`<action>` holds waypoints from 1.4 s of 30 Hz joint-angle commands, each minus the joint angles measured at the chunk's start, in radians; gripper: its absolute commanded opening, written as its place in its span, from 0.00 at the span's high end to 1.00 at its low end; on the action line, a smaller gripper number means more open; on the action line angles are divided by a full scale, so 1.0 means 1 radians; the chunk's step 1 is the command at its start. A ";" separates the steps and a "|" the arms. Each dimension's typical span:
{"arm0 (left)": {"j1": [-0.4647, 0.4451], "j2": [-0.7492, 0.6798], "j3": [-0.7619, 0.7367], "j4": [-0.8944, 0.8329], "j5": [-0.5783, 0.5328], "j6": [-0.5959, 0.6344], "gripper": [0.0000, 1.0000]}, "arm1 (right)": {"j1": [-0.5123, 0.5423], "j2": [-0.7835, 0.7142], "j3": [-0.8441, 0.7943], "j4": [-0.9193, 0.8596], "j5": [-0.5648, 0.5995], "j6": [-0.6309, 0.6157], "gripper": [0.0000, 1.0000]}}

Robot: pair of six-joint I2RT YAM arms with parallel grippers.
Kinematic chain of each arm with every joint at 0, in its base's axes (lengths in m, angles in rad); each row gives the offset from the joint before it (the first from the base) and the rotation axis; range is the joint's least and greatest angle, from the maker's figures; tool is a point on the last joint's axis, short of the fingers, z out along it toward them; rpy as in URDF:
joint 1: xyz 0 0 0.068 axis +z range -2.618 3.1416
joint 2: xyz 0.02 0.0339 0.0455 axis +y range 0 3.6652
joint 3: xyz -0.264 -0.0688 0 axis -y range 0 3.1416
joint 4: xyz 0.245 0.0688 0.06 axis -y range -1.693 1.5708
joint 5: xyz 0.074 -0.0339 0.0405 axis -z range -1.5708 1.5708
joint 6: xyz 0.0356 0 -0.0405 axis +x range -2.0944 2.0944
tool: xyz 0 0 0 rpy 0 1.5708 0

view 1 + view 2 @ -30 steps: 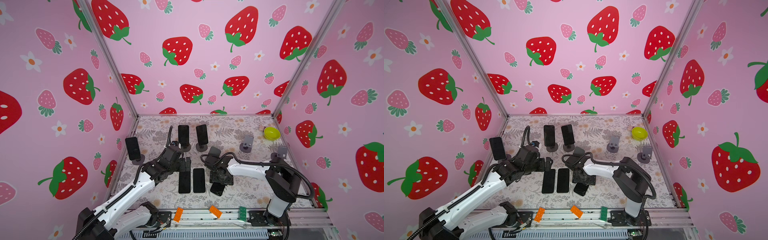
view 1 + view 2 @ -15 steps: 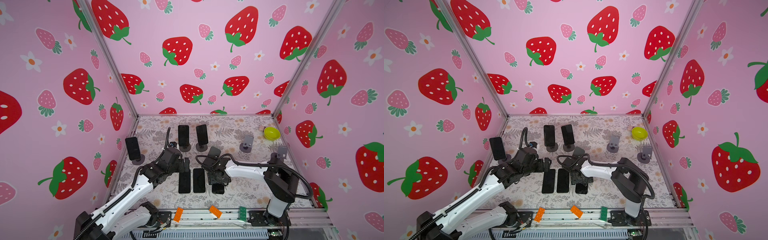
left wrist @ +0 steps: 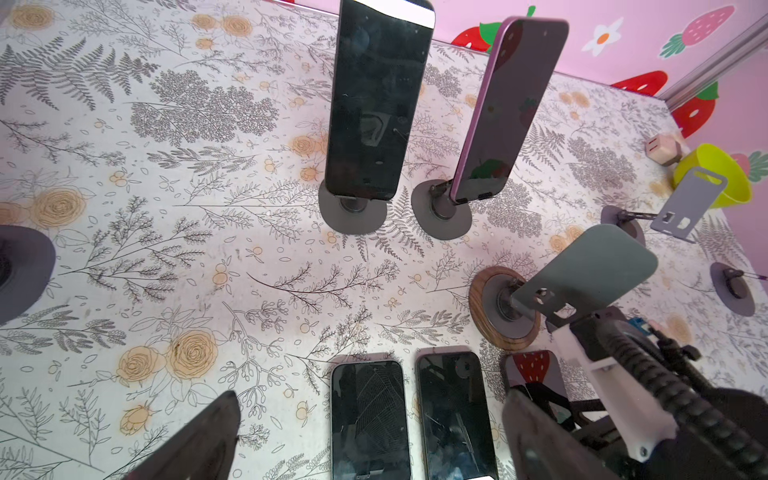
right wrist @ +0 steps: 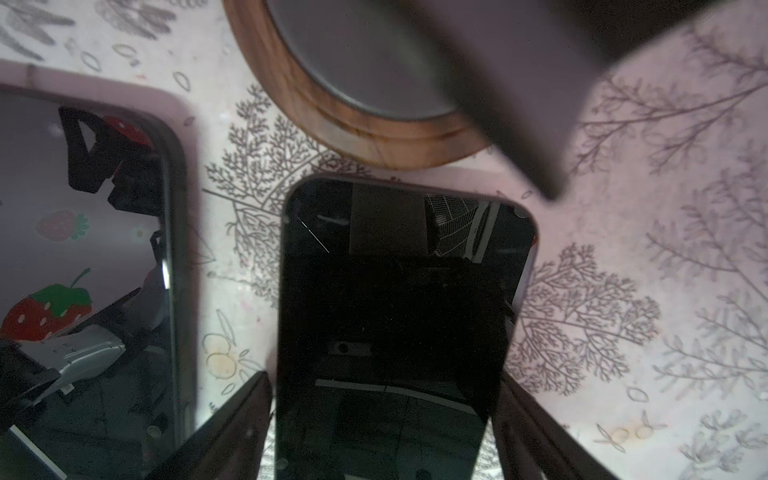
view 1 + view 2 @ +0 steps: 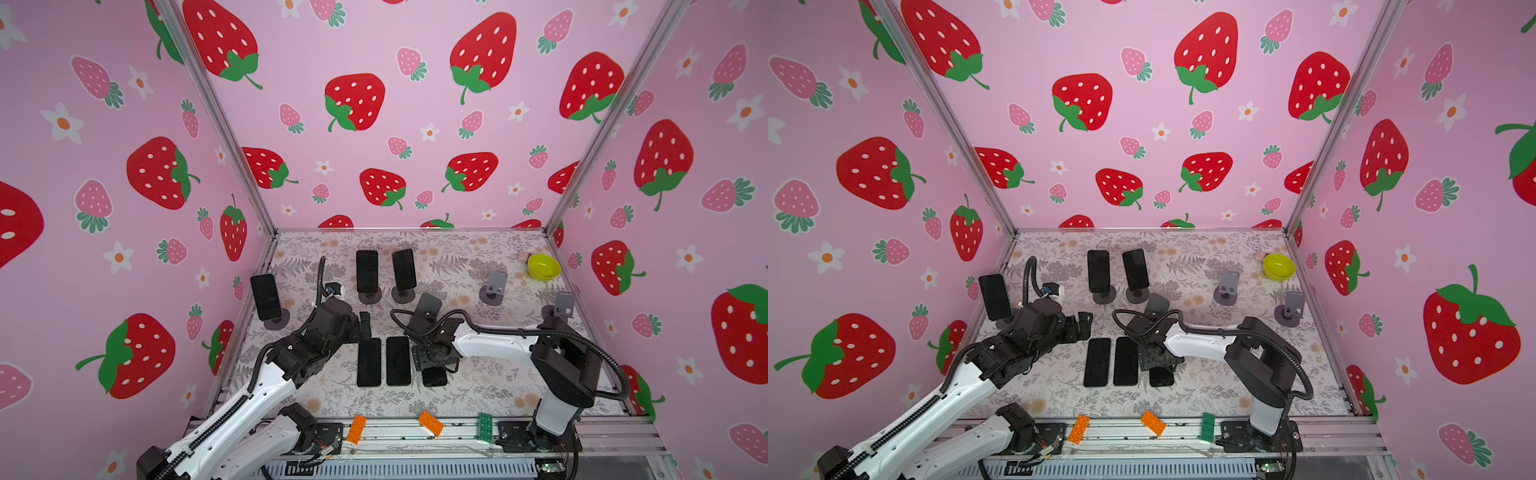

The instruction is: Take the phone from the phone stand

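- Seemingly the set-down step: the phone (image 5: pixel 434 379) lay flat, lower centre in a top view, off its phone stand (image 5: pixel 430 305).
- The right gripper (image 4: pixel 384 378) straddled it; whether clamped or freed was unclear. The left gripper (image 3: pixel 372 399) gaped, empty.
- The next move likely called for letting go and lifting straight up.

No legible txt, labels, brands or nos. anywhere in view.
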 commanded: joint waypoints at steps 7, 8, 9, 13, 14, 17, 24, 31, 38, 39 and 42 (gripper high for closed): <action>0.008 0.031 0.039 0.012 -0.079 -0.040 0.01 | 0.007 -0.003 0.087 -0.110 0.031 -0.005 0.05; 0.008 0.035 0.045 0.015 -0.082 -0.039 0.01 | 0.008 -0.016 0.095 -0.122 0.052 -0.003 0.04; 0.010 0.038 0.052 0.020 -0.086 -0.037 0.01 | 0.007 -0.034 0.096 -0.126 0.071 0.000 0.04; 0.024 0.044 0.104 0.021 -0.093 0.004 0.01 | 0.007 -0.133 0.082 -0.099 0.163 0.009 0.05; 0.030 0.044 0.129 0.003 -0.103 0.017 0.01 | 0.007 -0.160 0.083 -0.088 0.199 0.005 0.05; 0.051 0.040 0.191 -0.036 -0.133 0.069 0.01 | 0.008 -0.233 0.078 -0.022 0.304 -0.035 0.00; 0.150 0.075 0.286 -0.079 -0.145 0.137 0.01 | 0.008 -0.418 -0.017 0.297 0.526 -0.248 0.00; 0.378 0.165 0.436 -0.154 -0.086 0.249 0.01 | 0.006 -0.603 -0.271 0.909 0.641 -0.599 0.00; 0.596 0.294 0.542 -0.167 -0.029 0.378 0.01 | -0.024 -0.577 -0.312 0.923 0.667 -0.595 0.00; 0.622 0.305 0.531 -0.136 -0.001 0.414 0.01 | -0.024 -0.564 -0.308 0.907 0.667 -0.587 0.00; 0.725 0.356 0.521 -0.098 0.254 0.565 0.01 | -0.026 -0.538 -0.296 0.892 0.637 -0.577 0.00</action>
